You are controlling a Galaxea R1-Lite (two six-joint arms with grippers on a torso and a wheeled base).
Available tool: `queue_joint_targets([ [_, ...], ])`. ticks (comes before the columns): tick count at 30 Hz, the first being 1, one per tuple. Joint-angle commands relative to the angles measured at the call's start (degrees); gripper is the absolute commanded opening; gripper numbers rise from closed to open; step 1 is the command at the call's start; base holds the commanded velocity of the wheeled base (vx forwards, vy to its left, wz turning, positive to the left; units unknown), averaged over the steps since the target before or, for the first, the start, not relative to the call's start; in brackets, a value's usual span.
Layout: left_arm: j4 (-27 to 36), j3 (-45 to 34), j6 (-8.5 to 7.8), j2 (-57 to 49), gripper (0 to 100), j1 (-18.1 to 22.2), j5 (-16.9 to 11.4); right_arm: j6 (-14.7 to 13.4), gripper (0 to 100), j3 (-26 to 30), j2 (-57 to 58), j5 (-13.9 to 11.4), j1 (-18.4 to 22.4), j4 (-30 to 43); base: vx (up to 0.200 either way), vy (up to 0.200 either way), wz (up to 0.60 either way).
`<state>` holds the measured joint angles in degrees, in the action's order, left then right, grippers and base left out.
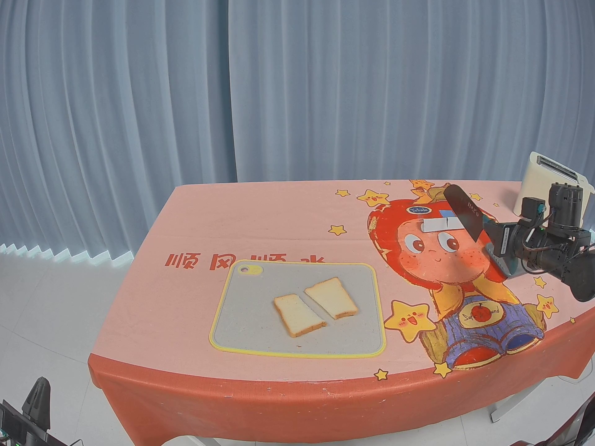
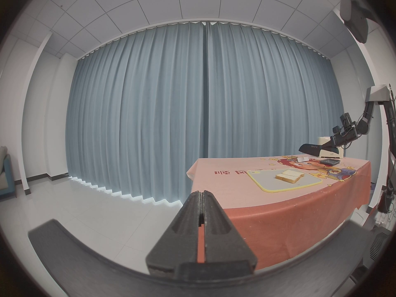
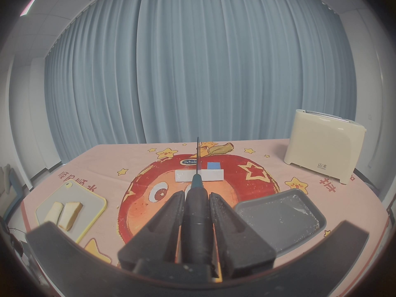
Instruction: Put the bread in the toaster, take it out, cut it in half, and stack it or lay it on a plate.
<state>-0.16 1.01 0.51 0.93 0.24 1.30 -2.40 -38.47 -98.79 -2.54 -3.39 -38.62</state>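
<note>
My right claw (image 3: 197, 196) clamps knife (image 1: 465, 213), head view right; left claw (image 2: 201, 201) closed, empty. Two bread halves (image 1: 300, 314) on cutting board (image 1: 245, 320), lower centre.

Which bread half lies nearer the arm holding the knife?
The right-hand half, farther back on the cutting board, toward the knife; the other half sits left of it.

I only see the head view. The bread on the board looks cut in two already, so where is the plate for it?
Observer: A dark grey tray lies near the toaster, close by the right gripper.
Visitor: Is that claw really gripping the knife?
Observer: Yes, it is shut on the knife handle, blade standing on edge.
Visitor: And the other arm?
Observer: The left gripper is shut, empty, off to the side of the table, above the floor.
</note>
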Motion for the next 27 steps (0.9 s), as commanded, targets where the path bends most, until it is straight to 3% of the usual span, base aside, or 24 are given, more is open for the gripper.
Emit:
queue_joint_targets([
  [1, 0.0, -1.0, 0.02, -0.9, 0, 0.0, 0.0, 0.0, 0, -0.1, -1.3, 0.0, 0.0, -0.1, 0.000, 0.000, 0.00],
  [27, 0.0, -1.0, 0.02, -0.9, 0, 0.0, 0.0, 0.1, 0, 0.2, -3.6, 0.1, -0.5, -0.1, 0.000, 0.000, 0.00],
])
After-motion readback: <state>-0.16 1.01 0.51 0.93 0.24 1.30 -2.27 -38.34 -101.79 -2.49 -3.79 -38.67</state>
